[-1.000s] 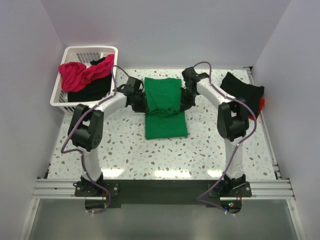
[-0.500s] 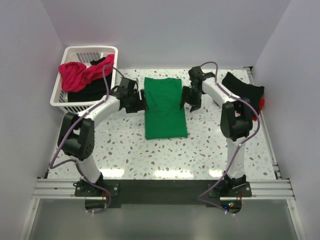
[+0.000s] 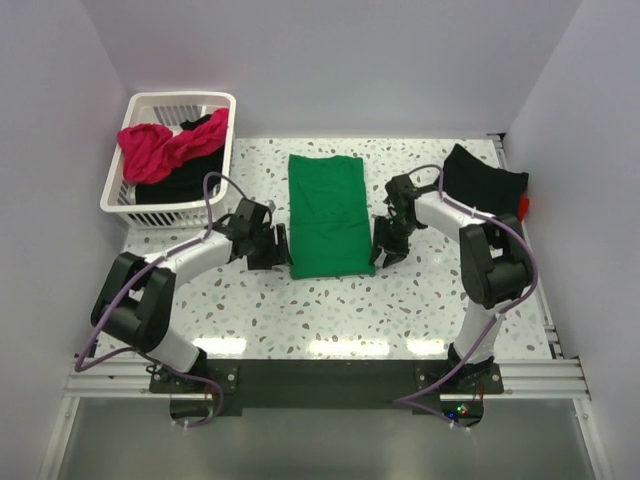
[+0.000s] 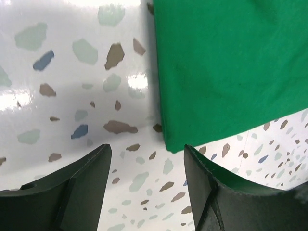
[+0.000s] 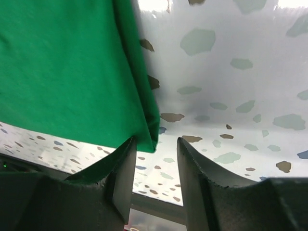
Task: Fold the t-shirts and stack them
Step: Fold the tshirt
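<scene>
**Top view.** The bright green soft cloth t-shirt [image 3: 328, 212] lies flat at the middle of the speckled white counter [image 3: 330, 310], folded into a long narrow rectangle. The left claw [image 3: 277, 248] stands just beside its near left corner, and the right claw [image 3: 386, 246] just beside its near right corner. A white slatted plastic basket [image 3: 178, 98] at the far left holds a magenta-pink t-shirt [image 3: 150, 150] and a black t-shirt [image 3: 180, 185]. A second black t-shirt [image 3: 485, 175] lies at the far right, with a red t-shirt [image 3: 524, 206] showing at its edge.

**Left wrist view.** The dark fingers [image 4: 72, 192] stand well apart. The near left corner of the green cloth lies on the counter between them, ungripped.

**Right wrist view.** The fingers [image 5: 199, 183] are apart with a narrower gap. The near right corner sits in that gap. Whether one finger touches the hem cannot be told, and nothing is clamped.

**Assessment.** The step in hand appears to be the crosswise fold, near hem to far hem. The next move calls for both claws to descend and close on their corners through every layer. They would then lift level and together, so that the edges meet squarely.
</scene>
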Available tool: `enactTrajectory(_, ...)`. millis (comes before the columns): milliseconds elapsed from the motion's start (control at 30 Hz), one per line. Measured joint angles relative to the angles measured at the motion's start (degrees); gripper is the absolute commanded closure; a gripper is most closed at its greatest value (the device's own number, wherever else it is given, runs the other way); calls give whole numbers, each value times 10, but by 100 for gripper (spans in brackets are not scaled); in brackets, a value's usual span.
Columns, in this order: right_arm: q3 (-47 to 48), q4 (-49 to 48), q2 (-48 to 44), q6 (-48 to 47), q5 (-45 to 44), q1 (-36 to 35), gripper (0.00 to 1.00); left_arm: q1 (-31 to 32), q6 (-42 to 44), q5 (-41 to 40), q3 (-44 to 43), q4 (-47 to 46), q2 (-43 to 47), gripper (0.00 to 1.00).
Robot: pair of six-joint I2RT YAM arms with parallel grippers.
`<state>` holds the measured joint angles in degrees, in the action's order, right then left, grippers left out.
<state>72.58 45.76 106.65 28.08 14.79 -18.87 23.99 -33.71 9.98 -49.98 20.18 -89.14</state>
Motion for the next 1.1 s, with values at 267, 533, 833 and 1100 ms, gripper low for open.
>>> enactTrajectory(267, -38, -21, -2, 1, 13, -5, 61, 7, -27, 7, 47, -21, 28, 34)
enactTrajectory(533, -52, -36, -2, 2, 14, -18, 66, 18, -36, 7, 49, -31, 33, 35)
enactTrajectory(833, -64, -40, -2, 4, 15, -21, 85, 35, -47, 7, 49, -33, 28, 41)
enactTrajectory(1100, -66, -42, -2, 4, 17, -21, 89, 51, -57, 8, 49, -33, -2, 50)
